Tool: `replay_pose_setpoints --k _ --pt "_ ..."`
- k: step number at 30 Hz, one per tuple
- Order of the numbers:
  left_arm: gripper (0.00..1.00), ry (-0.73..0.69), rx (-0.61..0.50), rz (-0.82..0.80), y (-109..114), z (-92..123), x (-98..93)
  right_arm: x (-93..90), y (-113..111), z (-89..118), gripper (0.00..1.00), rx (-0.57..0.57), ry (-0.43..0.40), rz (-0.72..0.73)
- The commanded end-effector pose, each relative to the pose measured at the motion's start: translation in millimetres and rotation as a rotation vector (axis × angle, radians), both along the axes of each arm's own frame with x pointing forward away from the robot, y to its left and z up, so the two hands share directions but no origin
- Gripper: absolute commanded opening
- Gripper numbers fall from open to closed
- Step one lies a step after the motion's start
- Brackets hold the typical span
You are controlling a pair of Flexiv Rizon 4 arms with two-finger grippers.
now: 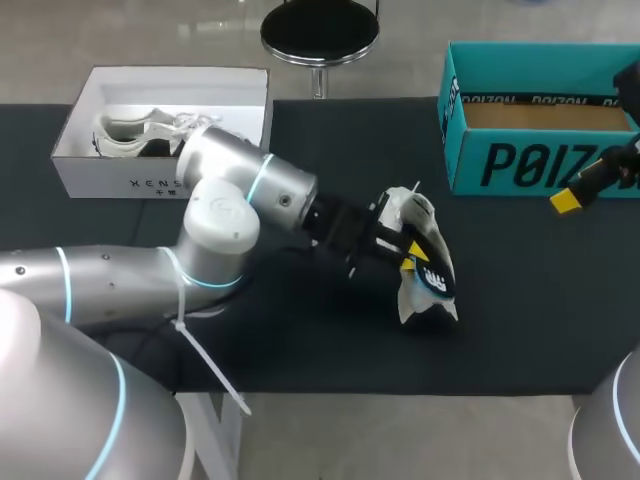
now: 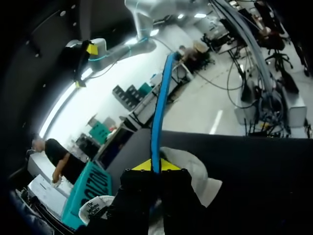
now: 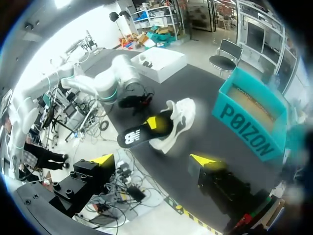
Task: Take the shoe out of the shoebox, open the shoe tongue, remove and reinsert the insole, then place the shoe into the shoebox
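The left gripper [image 1: 404, 250] is clamped on the insole [image 1: 436, 276], one yellow tip on each face. In its own wrist view the insole runs edge-on as a thin blue strip straight ahead from between the fingertips, and the black finger housings hide its near end. The white shoe [image 1: 412, 208] lies on its side against the insole, touching the dark surface [image 1: 300, 350] just under and beyond the gripper. The insole's black top side with its white logo covers part of the shoe. From these views one cannot tell whether any part of the insole sits inside the shoe.

The right gripper [image 3: 154, 160] hangs over the surface at about 3 o'clock from the shoe, fingers wide apart with nothing between them. In the head view it is cut off by the picture's edge, and only one yellow tip shows.

The teal shoebox [image 1: 520, 165] stands open at roughly 1 o'clock from the left gripper, well apart from the shoe. Only its brown cardboard floor is visible, and its far right corner is cut off. At 10 o'clock, behind the left arm's elbow, a white box [image 1: 120, 180] holds a second white shoe [image 1: 130, 135], partly hidden by the arm
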State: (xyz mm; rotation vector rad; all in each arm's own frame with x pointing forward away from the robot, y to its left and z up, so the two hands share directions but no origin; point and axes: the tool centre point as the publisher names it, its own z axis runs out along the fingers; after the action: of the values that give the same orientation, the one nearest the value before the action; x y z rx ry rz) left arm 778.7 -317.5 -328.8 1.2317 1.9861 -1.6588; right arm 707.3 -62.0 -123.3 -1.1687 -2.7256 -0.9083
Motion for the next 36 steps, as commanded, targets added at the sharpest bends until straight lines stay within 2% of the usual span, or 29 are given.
replay_pose_setpoints --k 1,8,20,21,22,24,25,26,27,28,29,30,36 --pt "0.00 0.003 -0.006 0.020 -5 -12 11.5 2.7 1 0 1.00 -0.003 0.005 0.000" --pt "0.00 0.016 -0.010 0.072 -6 -23 31.1 2.7 1 0 1.00 -0.003 0.005 0.000" --pt "0.00 -0.014 0.014 0.019 -4 -1 15.9 2.7 1 0 1.00 -0.003 0.005 0.000" --pt "0.02 -0.016 0.014 0.018 -4 2 14.2 2.7 1 0 1.00 -0.003 0.005 0.000" --pt "0.09 -0.016 0.013 0.014 -4 3 13.0 2.7 1 0 1.00 -0.003 0.005 0.000" --pt "0.06 -0.024 0.011 0.002 -5 6 9.4 2.7 1 0 1.00 -0.003 0.005 0.000" --pt "0.08 -0.025 0.012 -0.003 -5 7 8.0 2.7 1 0 1.00 -0.003 0.005 0.000" --pt "0.20 -0.023 0.013 -0.006 -6 7 6.8 2.7 1 0 1.00 -0.003 0.005 0.000" --pt "0.25 -0.025 0.013 -0.011 -6 6 5.8 2.7 1 0 1.00 -0.003 0.005 0.000" --pt "0.19 -0.031 0.015 -0.014 -7 5 3.6 2.7 1 0 1.00 -0.003 0.005 0.000" --pt "0.05 -0.032 0.016 -0.015 -7 4 2.3 2.7 1 0 1.00 -0.003 0.005 0.000" --pt "0.00 -0.033 0.015 -0.016 -7 3 1.1 2.7 1 0 1.00 -0.003 0.005 0.000" --pt "0.00 -0.041 0.023 0.013 -5 -9 7.9 2.7 1 0 1.00 -0.003 0.005 0.000"
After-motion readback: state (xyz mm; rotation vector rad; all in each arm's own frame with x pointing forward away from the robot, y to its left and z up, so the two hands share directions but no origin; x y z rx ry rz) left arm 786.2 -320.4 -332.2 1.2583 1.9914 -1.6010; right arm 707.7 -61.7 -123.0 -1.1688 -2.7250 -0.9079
